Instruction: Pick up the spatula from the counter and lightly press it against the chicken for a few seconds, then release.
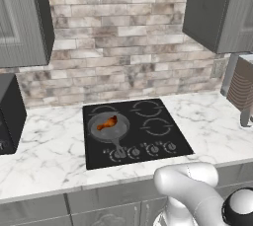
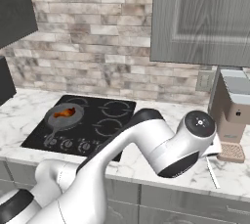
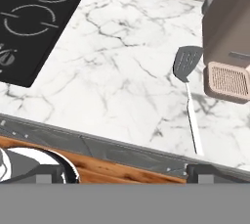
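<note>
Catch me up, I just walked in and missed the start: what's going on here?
The robot arm hangs its open pincer over the counter, holding nothing. The spatula lies flat on the marble beside the coffee machine, not yet picked up. The chicken sits in the pan on the stove, off to the side.

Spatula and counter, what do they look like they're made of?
The spatula has a dark grey slotted head with a dull sheen, probably metal or hard plastic; its slim pale handle is harder to judge. The counter looks like marble or marble-look stone, going by the grey veins across smooth white.
</note>
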Robot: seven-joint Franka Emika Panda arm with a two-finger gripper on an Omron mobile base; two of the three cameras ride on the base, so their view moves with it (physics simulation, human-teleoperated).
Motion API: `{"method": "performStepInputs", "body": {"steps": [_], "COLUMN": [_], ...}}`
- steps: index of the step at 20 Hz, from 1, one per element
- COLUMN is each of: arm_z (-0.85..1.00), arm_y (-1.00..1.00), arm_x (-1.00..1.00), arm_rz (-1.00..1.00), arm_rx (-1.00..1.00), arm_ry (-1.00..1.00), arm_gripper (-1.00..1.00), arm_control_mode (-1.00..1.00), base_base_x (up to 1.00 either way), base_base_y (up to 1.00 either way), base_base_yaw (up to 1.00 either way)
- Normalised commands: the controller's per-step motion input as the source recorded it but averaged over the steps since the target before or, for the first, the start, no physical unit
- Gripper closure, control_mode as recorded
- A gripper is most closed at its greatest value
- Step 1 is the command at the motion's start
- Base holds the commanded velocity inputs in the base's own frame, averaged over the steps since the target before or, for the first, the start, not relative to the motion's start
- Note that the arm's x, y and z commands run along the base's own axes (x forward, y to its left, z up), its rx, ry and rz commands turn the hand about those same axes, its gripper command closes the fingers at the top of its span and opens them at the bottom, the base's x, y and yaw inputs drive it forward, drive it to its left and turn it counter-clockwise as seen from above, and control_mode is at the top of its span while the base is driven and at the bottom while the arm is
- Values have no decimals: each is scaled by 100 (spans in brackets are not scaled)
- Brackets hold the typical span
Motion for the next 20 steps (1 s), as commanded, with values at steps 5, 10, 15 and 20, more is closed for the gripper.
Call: {"method": "performStepInputs", "body": {"steps": [5, 10, 15, 20], "arm_z": [-9, -18, -24, -19], "arm_y": [-21, -14, -9, -10], "arm_x": [16, 17, 14, 6], "arm_rz": [0, 0, 0, 0], "arm_rx": [0, 0, 0, 0], "arm_ry": [4, 4, 2, 0], "arm_gripper": [-100, -100, -100, -100], "arm_control_mode": [-100, -100, -100, -100], "base_base_x": [0, 0, 0, 0], "base_base_y": [0, 0, 0, 0], "base_base_yaw": [0, 0, 0, 0]}}
